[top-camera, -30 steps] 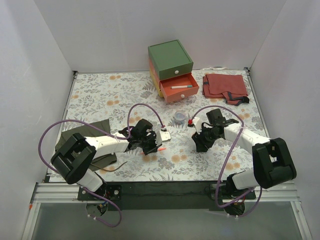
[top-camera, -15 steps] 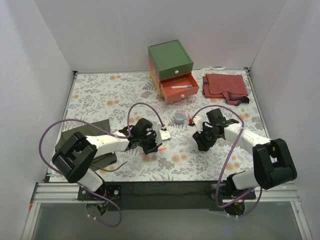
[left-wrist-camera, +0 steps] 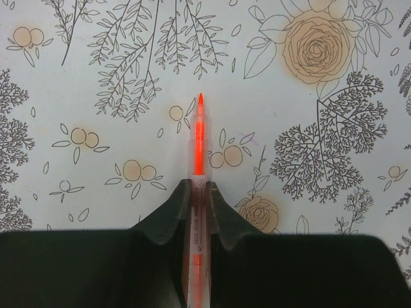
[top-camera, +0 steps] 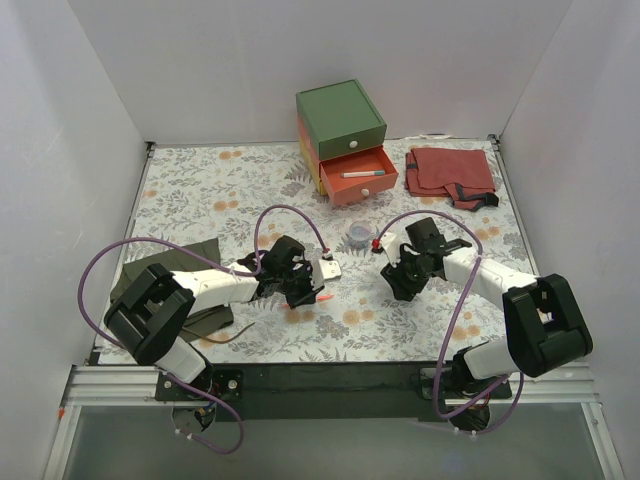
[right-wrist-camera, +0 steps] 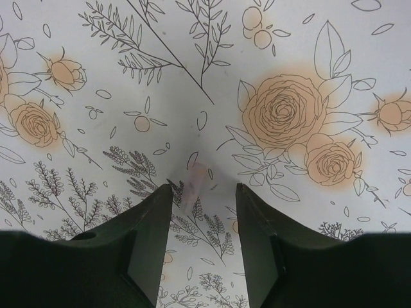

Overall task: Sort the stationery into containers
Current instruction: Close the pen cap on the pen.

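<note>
My left gripper [left-wrist-camera: 198, 186] is shut on an orange-red pen [left-wrist-camera: 199, 138] that sticks out forward just above the floral table; in the top view this gripper [top-camera: 304, 291] is left of centre. My right gripper [right-wrist-camera: 204, 187] is open and empty, low over the table, with a small translucent pale piece [right-wrist-camera: 194, 178] lying by its left finger. In the top view it [top-camera: 398, 284] is right of centre. The green, salmon and yellow box [top-camera: 340, 120] stands at the back. Its salmon drawer [top-camera: 358, 186] is open and holds a white pen [top-camera: 362, 174]. A clear round container [top-camera: 357, 236] lies between the arms.
A folded red cloth [top-camera: 450, 172] lies at the back right. An olive-green cloth [top-camera: 165, 265] lies under the left arm at the left. Purple cables [top-camera: 285, 212] loop over both arms. White walls close the table on three sides.
My right arm has shifted slightly left and toward the clear round container. My left gripper has stayed nearly still with the orange-red pen.
</note>
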